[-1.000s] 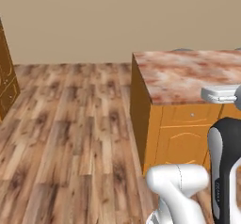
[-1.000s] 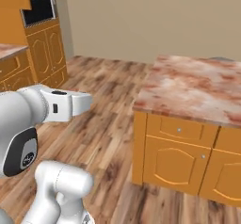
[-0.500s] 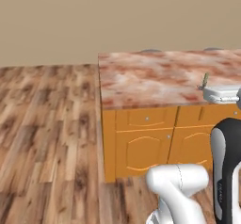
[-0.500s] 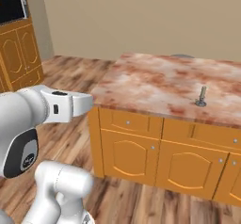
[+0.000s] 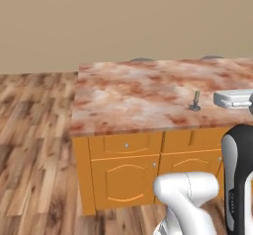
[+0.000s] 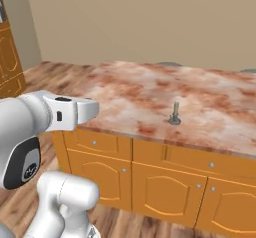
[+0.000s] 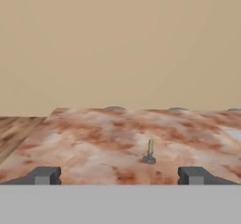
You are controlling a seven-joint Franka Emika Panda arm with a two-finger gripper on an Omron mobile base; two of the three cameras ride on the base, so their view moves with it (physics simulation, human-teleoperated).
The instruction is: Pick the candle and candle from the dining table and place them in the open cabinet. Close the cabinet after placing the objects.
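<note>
Standing upright on the dining table (image 5: 128,96) — olive candle (image 7: 150,151), second candle's whereabouts unclear — jaws wide apart, empty.

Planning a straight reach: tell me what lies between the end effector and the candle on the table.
Nothing but bare marbled tabletop. In the hand view, the open end effector looks straight at the olive candle, with no object in between.

Kitchen; marbled table (image 5: 128,98), orange drawers (image 5: 126,145)
</note>
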